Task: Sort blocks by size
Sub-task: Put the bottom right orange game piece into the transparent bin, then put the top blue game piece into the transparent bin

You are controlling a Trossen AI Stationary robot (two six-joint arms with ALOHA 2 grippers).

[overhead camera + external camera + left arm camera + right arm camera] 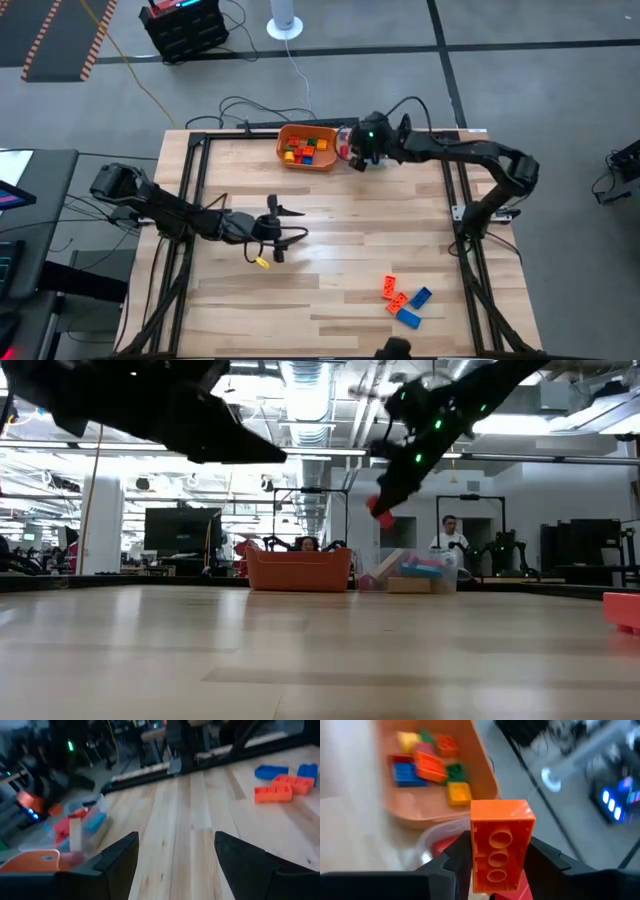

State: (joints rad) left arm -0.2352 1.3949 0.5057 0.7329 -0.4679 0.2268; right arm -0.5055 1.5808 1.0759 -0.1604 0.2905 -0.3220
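My right gripper [357, 158] is at the far edge of the table, shut on an orange brick [500, 845]. It hangs above the clear container [437, 845], right beside the orange bowl [322, 163]. The bowl holds several blocks [427, 762] in red, blue, yellow, orange and green. My left gripper [298, 224] is open and empty over the table's left middle. A small yellow tag hangs from its cable just near of it. Two orange blocks [394, 293] and two blue blocks [413, 307] lie on the table at the near right. My right gripper pinches the orange brick's two long sides [476, 855] between its two fingers. The brick lies along the fingers, its hollow underside toward the wrist camera. In the low view [382, 513] it is lifted clear, well above the table and the container.
The clear container [415, 570] stands to the right of the orange bowl [298, 570] at the table's far edge. Metal frame rails [190, 200] run along the table's left and right sides. Bare wood [370, 230] lies between the two arms.
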